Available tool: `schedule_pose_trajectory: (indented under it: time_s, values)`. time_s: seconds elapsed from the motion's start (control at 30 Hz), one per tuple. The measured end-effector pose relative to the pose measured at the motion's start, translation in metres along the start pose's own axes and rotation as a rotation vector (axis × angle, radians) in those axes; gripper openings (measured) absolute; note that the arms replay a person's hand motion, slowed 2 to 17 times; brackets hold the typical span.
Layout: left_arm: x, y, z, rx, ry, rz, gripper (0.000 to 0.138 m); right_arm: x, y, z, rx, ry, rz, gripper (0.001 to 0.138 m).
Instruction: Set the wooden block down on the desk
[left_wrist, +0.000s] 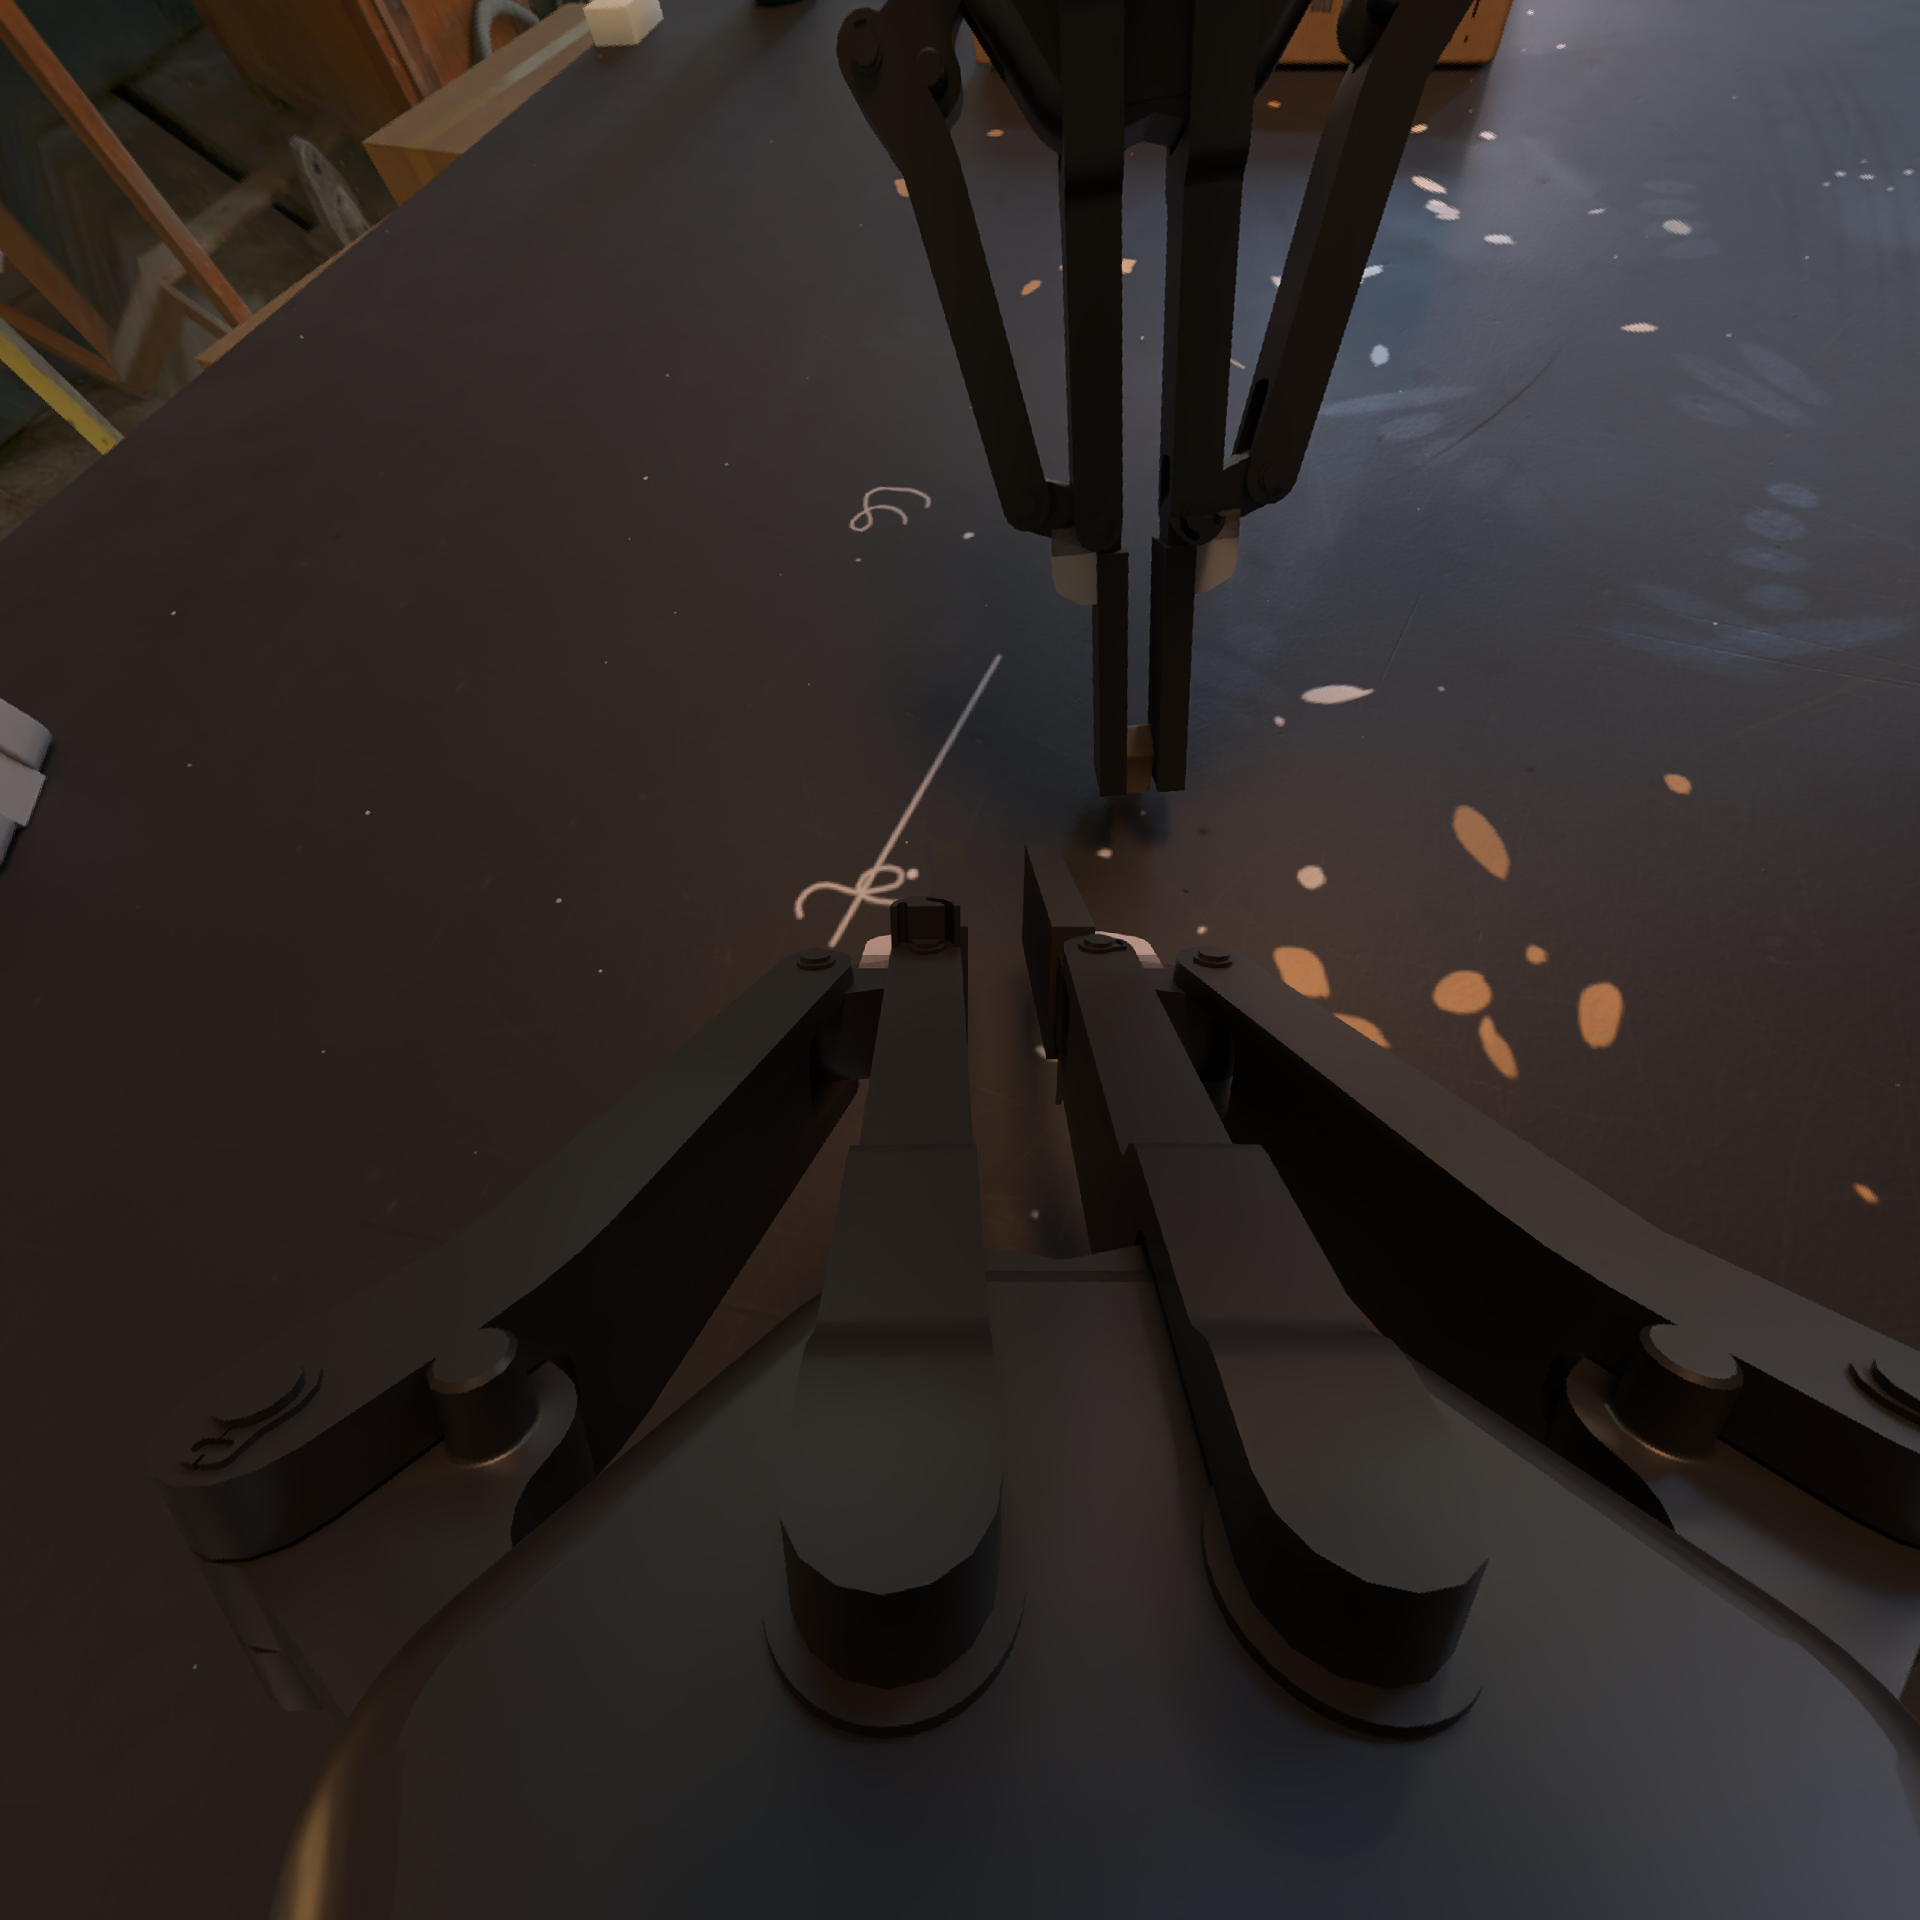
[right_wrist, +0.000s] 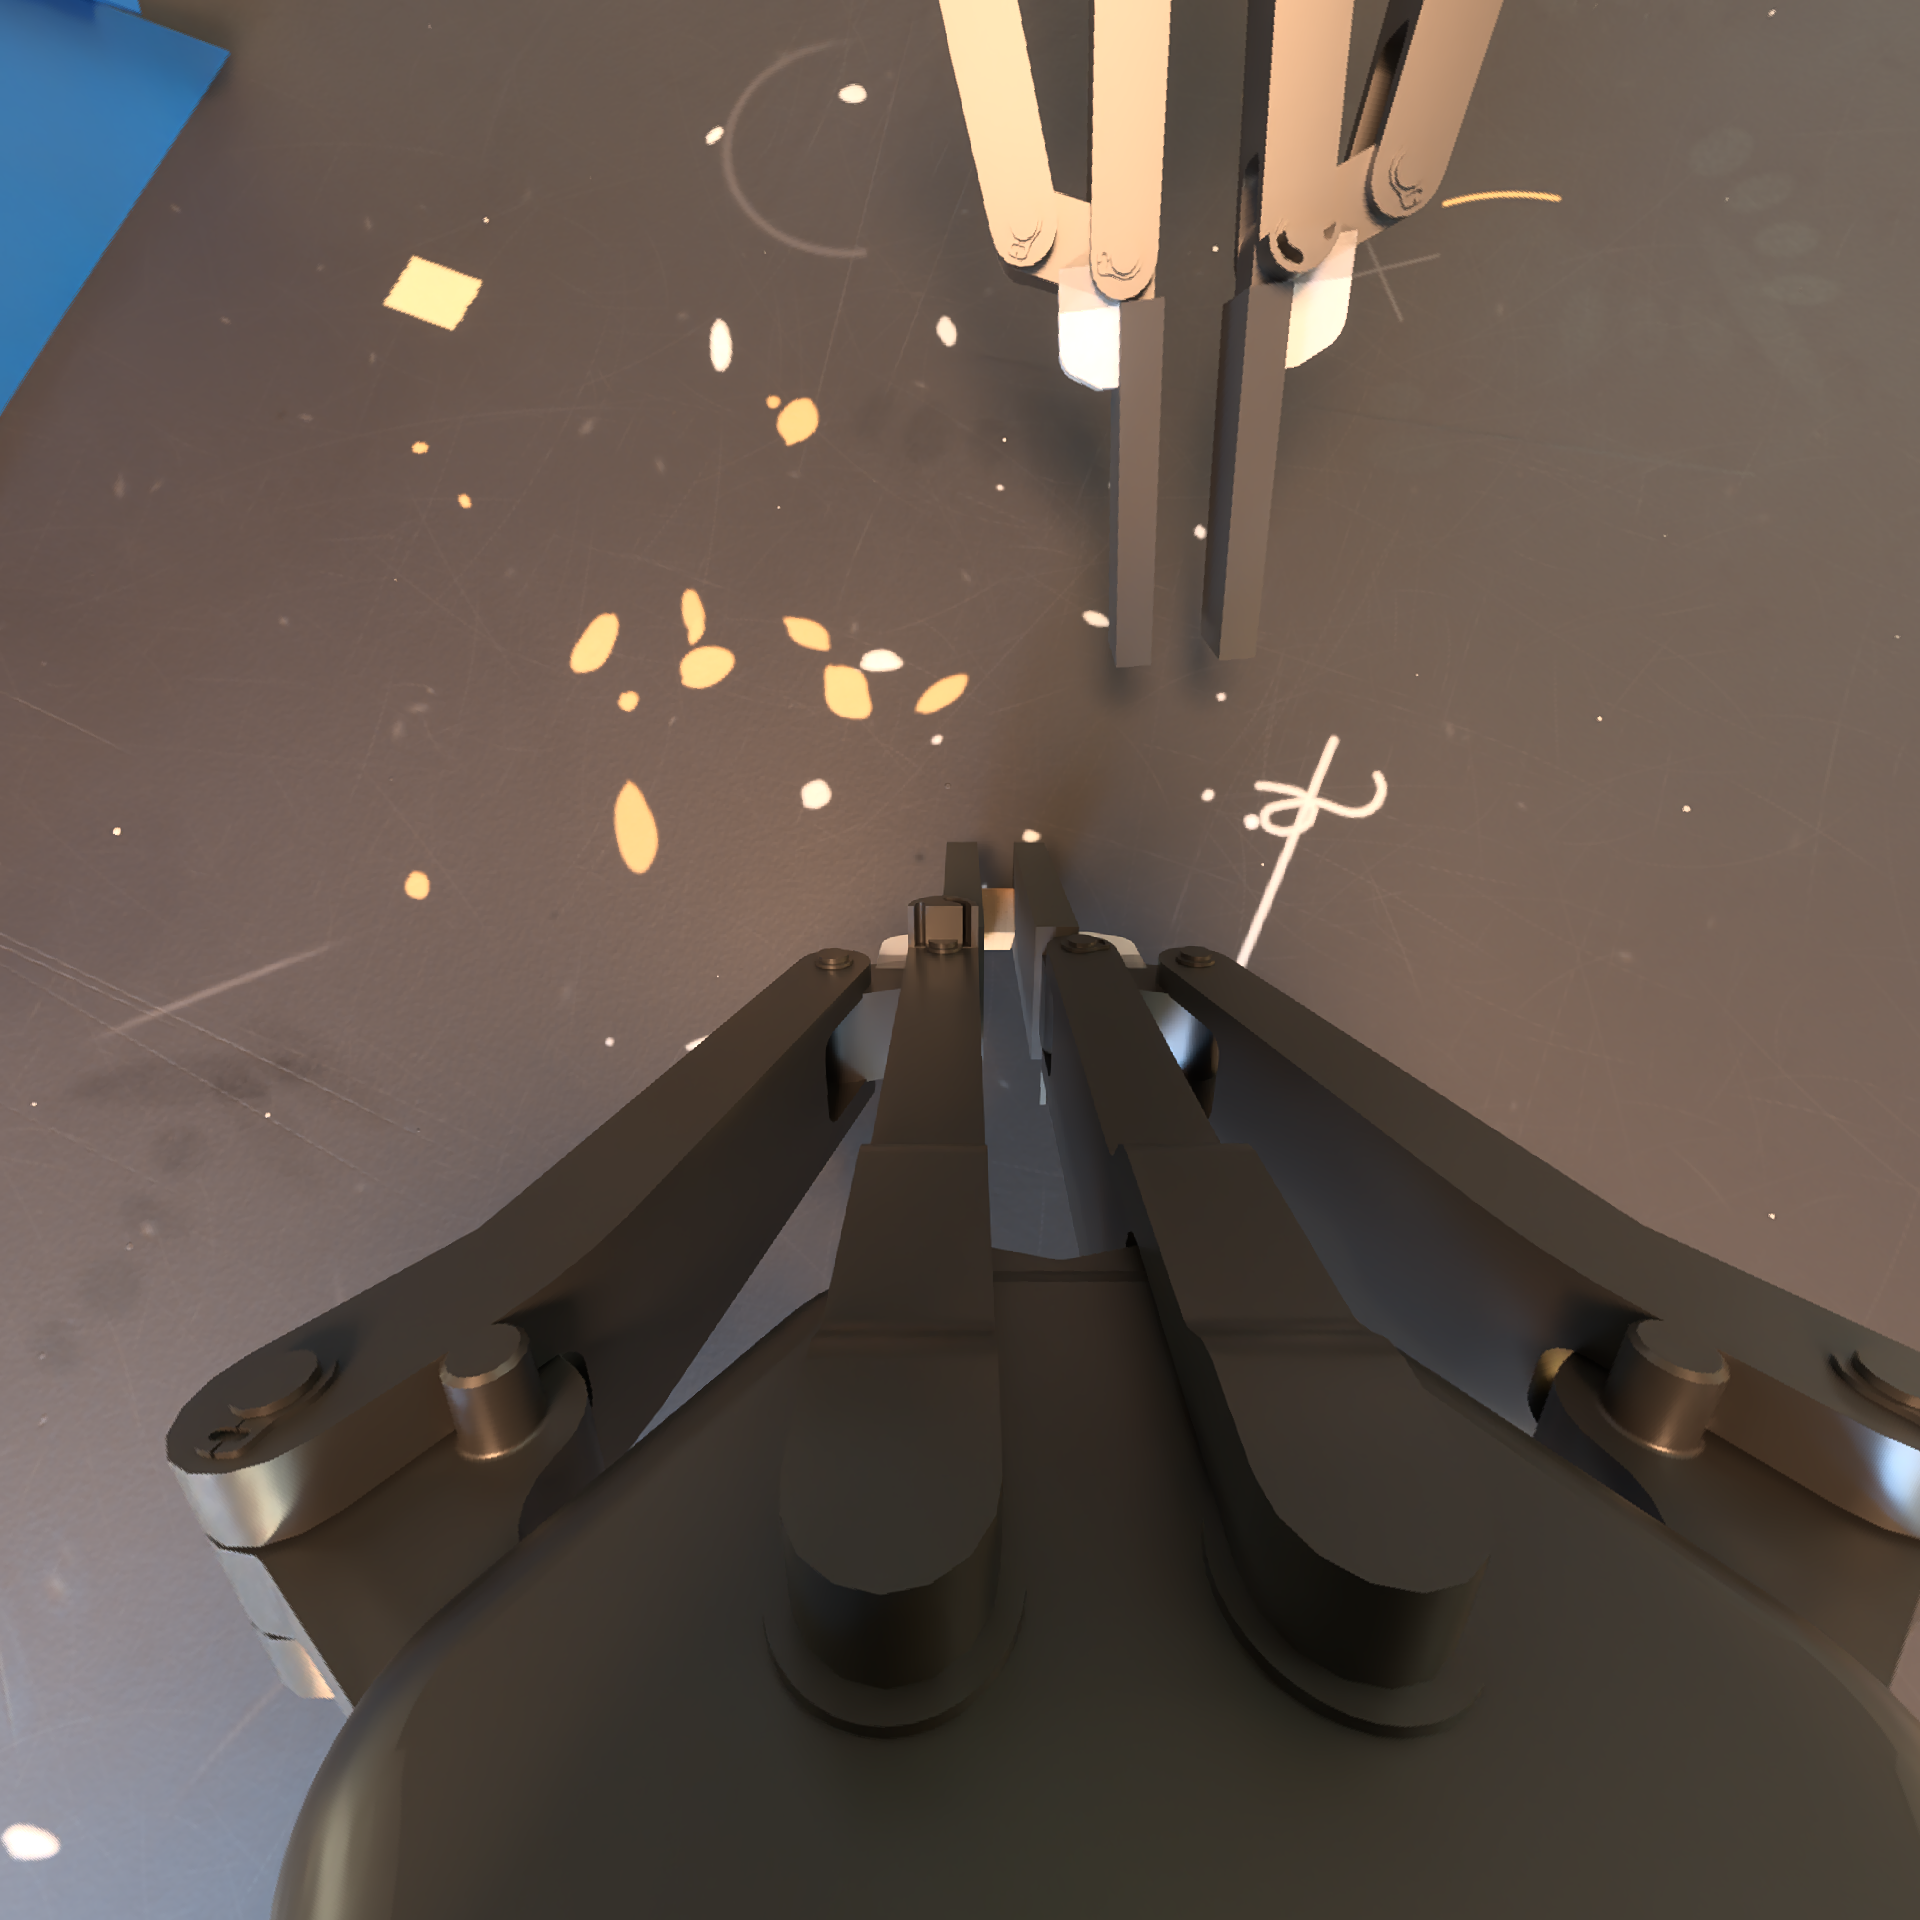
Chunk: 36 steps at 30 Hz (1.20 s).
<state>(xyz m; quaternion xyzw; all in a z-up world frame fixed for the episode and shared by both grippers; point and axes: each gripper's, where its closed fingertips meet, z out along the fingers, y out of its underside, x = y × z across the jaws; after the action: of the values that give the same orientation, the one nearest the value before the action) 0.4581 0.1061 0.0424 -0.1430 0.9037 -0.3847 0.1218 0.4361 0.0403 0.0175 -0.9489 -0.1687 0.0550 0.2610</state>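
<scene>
We hold the wooden block (left_wrist: 1139, 750) pinched in the right gripper (left_wrist: 1140, 764), tips just above the desk (left_wrist: 520, 623) — lowering step. Next: touch down, then release. Our left gripper (left_wrist: 987, 925) is slightly open, seemingly empty.

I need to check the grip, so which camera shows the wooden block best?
The left wrist view: the wooden block shows as a small tan piece pinched between the right hand fingertips, just above the dark desk. The right wrist view shows only a pale sliver of it.
</scene>
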Motion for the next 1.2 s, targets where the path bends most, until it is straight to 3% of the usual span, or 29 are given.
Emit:
schedule_pose_trajectory:
  time_s: [0.73, 1.2]
  values:
    - [-0.003, 0.001, 0.0, 0.004, -0.008, -0.021, 0.013, -0.001, -0.001, 0.001, 0.022, -0.012, 0.007, 0.009]
    - [-0.003, 0.0, 0.0, 0.007, -0.007, -0.021, 0.013, 0.01, 0.008, -0.033, 0.091, 0.114, 0.088, 0.009]
